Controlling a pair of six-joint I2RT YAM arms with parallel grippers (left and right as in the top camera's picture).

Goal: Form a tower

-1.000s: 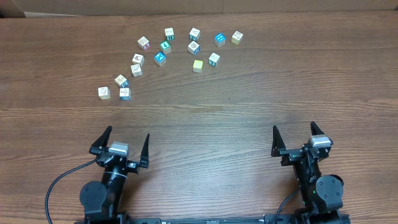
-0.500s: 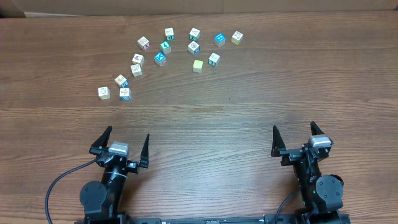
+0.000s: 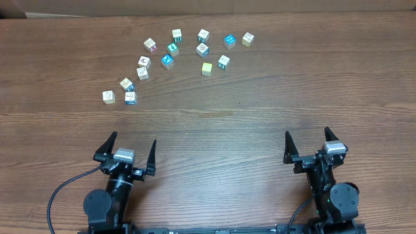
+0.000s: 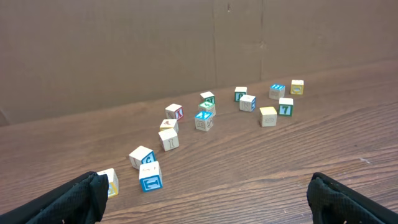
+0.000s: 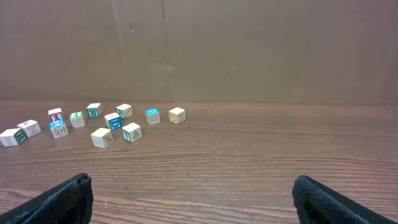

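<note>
Tower cubes (image 3: pixel 173 48) lie loose and single on the far half of the wooden tabletop (image 3: pixel 214 130) — none rests on another, so no column stands yet. From the left: a white-faced cube (image 3: pixel 108 96) sits just beside a blue-sided cube (image 3: pixel 130 97), then a string of pale cubes climbs toward the back edge (a bright blue cube (image 3: pixel 167 60) among them). Right of the middle, a yellow-green cube (image 3: pixel 207 67) sits near a teal-sided cube (image 3: pixel 223 62), and the scatter ends with a blue-topped cube (image 3: pixel 229 41) and a pale yellow cube (image 3: pixel 247 39). At the near edge the left claw (image 3: pixel 134 139) is spread wide and holds nothing — well apart from every cube. The right claw (image 3: pixel 307 132) is likewise fully spread and empty.
</note>
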